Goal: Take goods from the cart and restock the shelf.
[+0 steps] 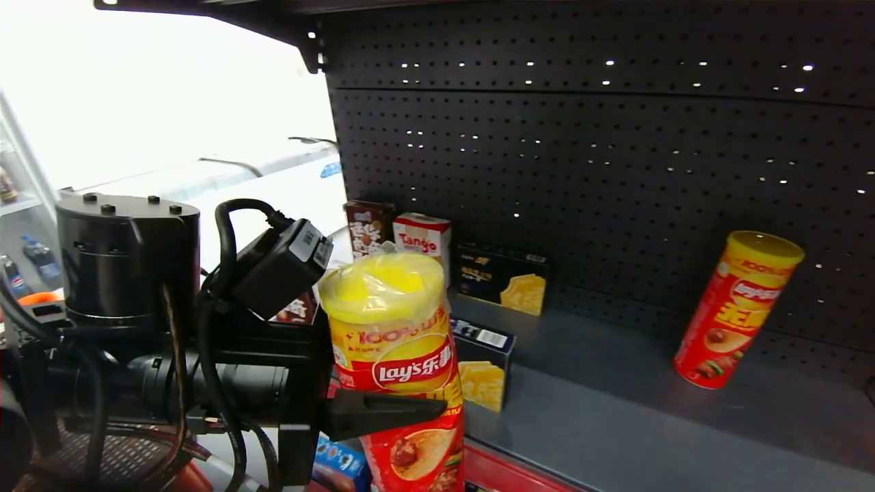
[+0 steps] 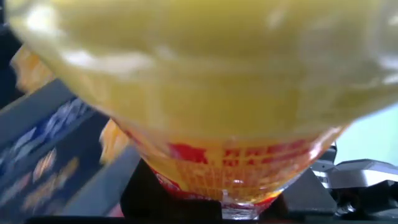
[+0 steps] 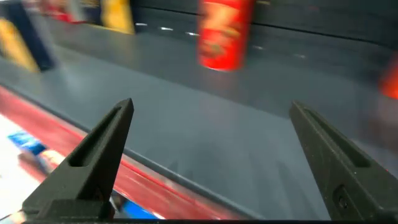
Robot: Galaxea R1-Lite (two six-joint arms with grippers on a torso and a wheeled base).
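A shop: a grey shelf [image 1: 615, 383] with a pegboard back [image 1: 581, 171] carries snack boxes [image 1: 502, 277] and a crisp tube [image 1: 735, 309]; beyond the shelf's left end stand a chest freezer [image 1: 273, 181] and bottled drinks [image 1: 37, 253]

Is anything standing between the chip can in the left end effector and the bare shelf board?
A blue box stands just behind the held chip can; the shelf board to its right is open as far as the second can.
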